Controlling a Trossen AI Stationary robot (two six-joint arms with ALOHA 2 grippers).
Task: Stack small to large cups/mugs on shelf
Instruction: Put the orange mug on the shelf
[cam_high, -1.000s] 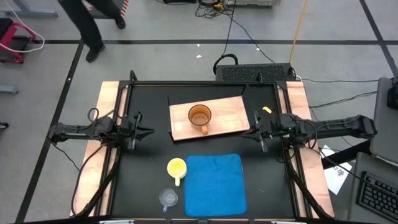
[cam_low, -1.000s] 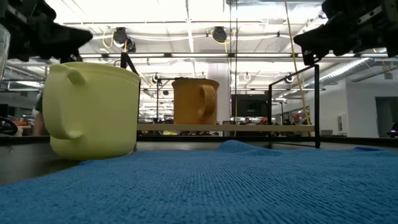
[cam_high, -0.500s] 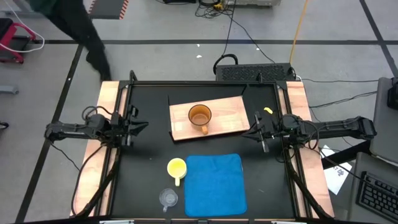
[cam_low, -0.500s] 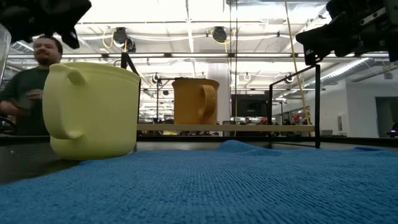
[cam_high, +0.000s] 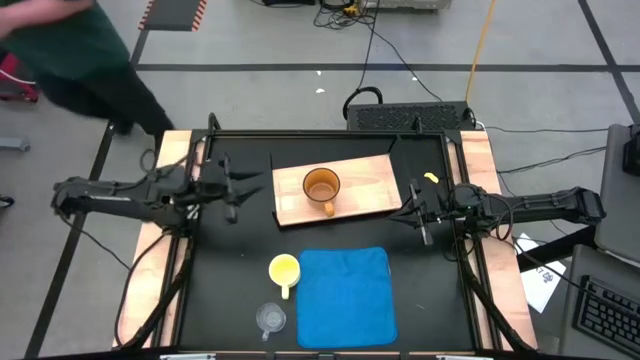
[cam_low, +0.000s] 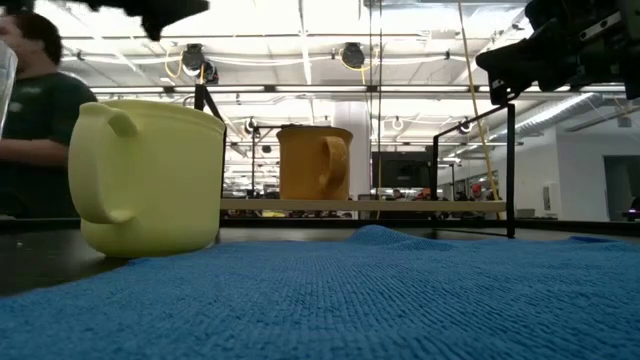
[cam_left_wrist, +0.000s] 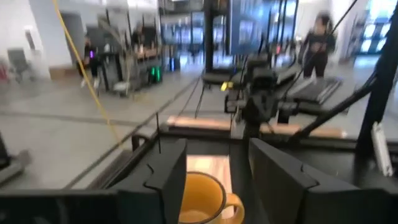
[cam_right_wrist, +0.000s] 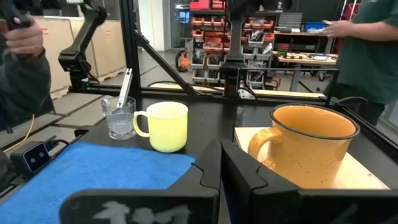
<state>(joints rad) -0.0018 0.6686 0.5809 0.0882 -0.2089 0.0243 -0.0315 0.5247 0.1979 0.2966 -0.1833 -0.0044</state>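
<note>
The amber mug (cam_high: 321, 188) stands upright on the light-wood shelf (cam_high: 370, 185) at the table's far middle. The yellow mug (cam_high: 284, 270) stands on the black table just left of the blue mat. The clear cup (cam_high: 270, 318) stands nearer the front edge. My left gripper (cam_high: 243, 190) hovers open left of the shelf, pointing at the amber mug (cam_left_wrist: 199, 198), and holds nothing. My right gripper (cam_high: 408, 213) hangs shut and empty off the shelf's right end.
The blue mat (cam_high: 343, 295) lies flat at the front middle. A black frame (cam_high: 330, 135) runs along the far edge. A person (cam_high: 60, 50) moves past the table's far left corner. A small yellow object (cam_high: 429, 178) lies right of the shelf.
My left gripper has drawn back a little, then gone toward the shelf and upward, and its fingers have opened. The mugs, the cup and my right arm have kept still. The person has walked along the table's far left.
</note>
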